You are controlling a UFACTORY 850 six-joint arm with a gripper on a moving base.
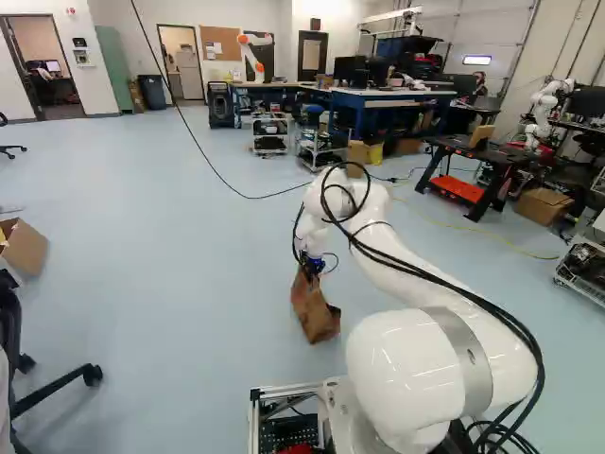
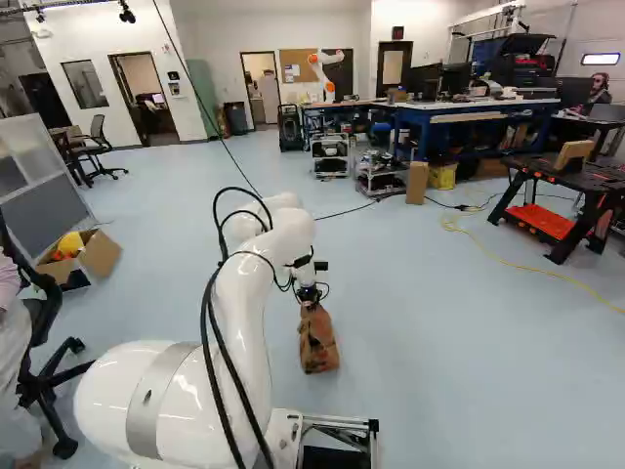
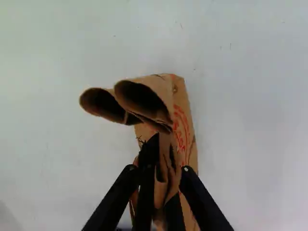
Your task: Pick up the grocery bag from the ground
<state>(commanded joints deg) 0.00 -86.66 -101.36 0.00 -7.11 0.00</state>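
The gripper (image 2: 309, 296) points down at the top of the brown paper grocery bag (image 2: 318, 344) in the right base view. The left base view shows the same bag (image 1: 316, 310) leaning a little below the wrist; whether its bottom touches the floor I cannot tell. In the wrist view the gripper (image 3: 158, 170) is shut on the bag's crumpled upper part, one finger on each side. Folded, curled paper (image 3: 144, 98) sticks out ahead of the fingers, and red print shows on one side of the bag.
A cardboard box (image 1: 24, 248) and an office chair (image 1: 66, 383) are at the left. A black cart with an orange shelf (image 2: 557, 200) stands to the right. Workbenches (image 1: 378, 99) and shelving carts are farther back, with another robot (image 1: 253, 52). A cable crosses the floor beyond the arm.
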